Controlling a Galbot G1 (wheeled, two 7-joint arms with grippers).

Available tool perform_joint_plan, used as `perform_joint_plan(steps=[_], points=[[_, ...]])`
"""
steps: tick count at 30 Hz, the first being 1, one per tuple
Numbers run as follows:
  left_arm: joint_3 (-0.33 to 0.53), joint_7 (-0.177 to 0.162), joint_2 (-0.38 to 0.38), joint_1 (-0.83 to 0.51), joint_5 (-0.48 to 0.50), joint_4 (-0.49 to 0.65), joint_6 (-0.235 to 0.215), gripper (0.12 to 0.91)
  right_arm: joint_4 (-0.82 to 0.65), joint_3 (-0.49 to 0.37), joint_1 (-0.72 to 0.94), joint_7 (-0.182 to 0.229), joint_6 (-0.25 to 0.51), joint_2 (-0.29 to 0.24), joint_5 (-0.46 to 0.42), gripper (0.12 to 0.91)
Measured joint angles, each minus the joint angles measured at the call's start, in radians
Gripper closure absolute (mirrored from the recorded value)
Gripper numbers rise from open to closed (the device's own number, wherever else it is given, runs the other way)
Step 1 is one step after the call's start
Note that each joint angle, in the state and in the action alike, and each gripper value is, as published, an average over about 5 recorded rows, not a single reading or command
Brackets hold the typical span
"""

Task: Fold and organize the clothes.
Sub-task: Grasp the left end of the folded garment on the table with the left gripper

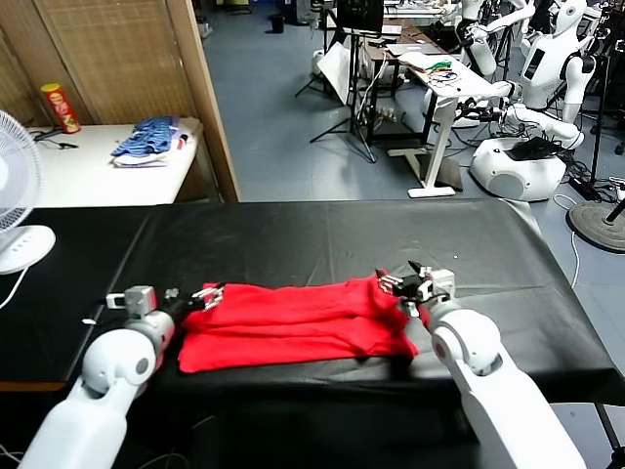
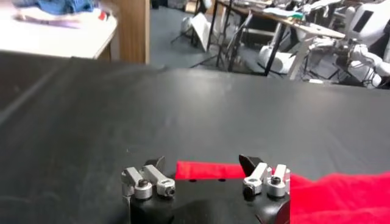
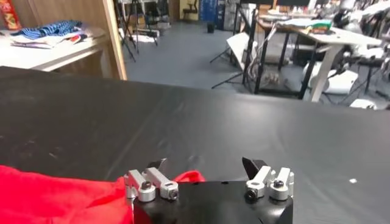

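The clothes are one red T-shirt [image 1: 293,322], lying as a long flat folded band on the black table [image 1: 322,234]. My left gripper [image 1: 207,295] hovers at the shirt's left end. In the left wrist view, the left gripper [image 2: 202,163] is open, and the red T-shirt [image 2: 341,195] has its edge lying below and between the spread fingers. My right gripper [image 1: 400,285] sits at the shirt's right end. The right wrist view shows the right gripper [image 3: 205,164] open too, with a small raised fold of the red T-shirt [image 3: 61,195] just under it.
A white side table [image 1: 88,176] at the back left carries a blue-and-white cloth pile [image 1: 146,139] and a red can [image 1: 61,107]. A white fan [image 1: 15,195] stands at the black table's left edge. Other robots [image 1: 527,107] and desks fill the far right.
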Motion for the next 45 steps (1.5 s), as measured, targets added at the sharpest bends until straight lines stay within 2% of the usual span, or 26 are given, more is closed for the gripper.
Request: perform_joint_plan(steps=[2,4,8,10,12,15,17,19,22,24,26,30,34,36,40,45], points=[[-0.001,0.001,-0.004,-0.001,-0.007,0.016,0.002,0.424,-0.021,-0.004,0.001,0.000,-0.001,0.016,-0.006,0.255],[-0.002,0.001,-0.006,-0.002,-0.013,0.025,0.003,0.541,-0.034,-0.007,-0.001,0.001,-0.001,0.029,-0.014,0.314],[-0.004,0.006,-0.016,0.001,-0.004,0.035,-0.003,0.760,-0.043,-0.009,-0.012,0.015,0.019,0.050,-0.035,0.506],[-0.003,0.009,-0.024,0.006,0.023,0.036,-0.022,0.855,-0.043,-0.010,-0.019,0.033,0.040,0.058,-0.051,0.605],[0.000,0.011,-0.033,0.011,0.070,0.039,-0.054,0.897,-0.044,-0.012,-0.027,0.058,0.066,0.067,-0.071,0.705],[0.005,0.010,-0.051,0.017,0.149,0.048,-0.103,0.902,-0.048,-0.015,-0.041,0.088,0.096,0.083,-0.093,0.843],[0.005,0.007,-0.063,0.016,0.187,0.054,-0.116,0.903,-0.051,-0.015,-0.049,0.092,0.106,0.090,-0.099,0.884],[0.005,0.007,-0.071,0.014,0.209,0.059,-0.119,0.902,-0.050,-0.013,-0.057,0.084,0.110,0.093,-0.100,0.890],[0.004,0.015,-0.075,0.008,0.228,0.063,-0.123,0.886,-0.043,-0.007,-0.067,0.058,0.113,0.089,-0.100,0.877],[0.002,0.020,-0.074,0.005,0.235,0.063,-0.126,0.820,-0.033,-0.002,-0.074,0.041,0.114,0.082,-0.100,0.824],[0.000,0.021,-0.070,0.003,0.240,0.061,-0.128,0.728,-0.020,0.004,-0.082,0.028,0.114,0.073,-0.100,0.724],[-0.014,0.021,-0.057,0.006,0.245,0.048,-0.124,0.493,0.018,0.019,-0.103,0.014,0.112,0.046,-0.097,0.507],[-0.036,0.014,-0.042,0.018,0.199,0.027,-0.104,0.300,0.066,0.038,-0.129,0.011,0.107,0.015,-0.086,0.308],[-0.052,0.004,-0.039,0.028,0.145,0.011,-0.083,0.251,0.092,0.048,-0.144,0.011,0.105,0.000,-0.076,0.249],[-0.097,-0.004,-0.041,0.057,0.058,-0.024,-0.067,0.233,0.145,0.066,-0.175,0.007,0.104,-0.017,-0.065,0.229],[-0.135,0.013,-0.060,0.105,0.052,-0.059,-0.078,0.232,0.190,0.072,-0.203,0.003,0.104,-0.019,-0.062,0.227]])
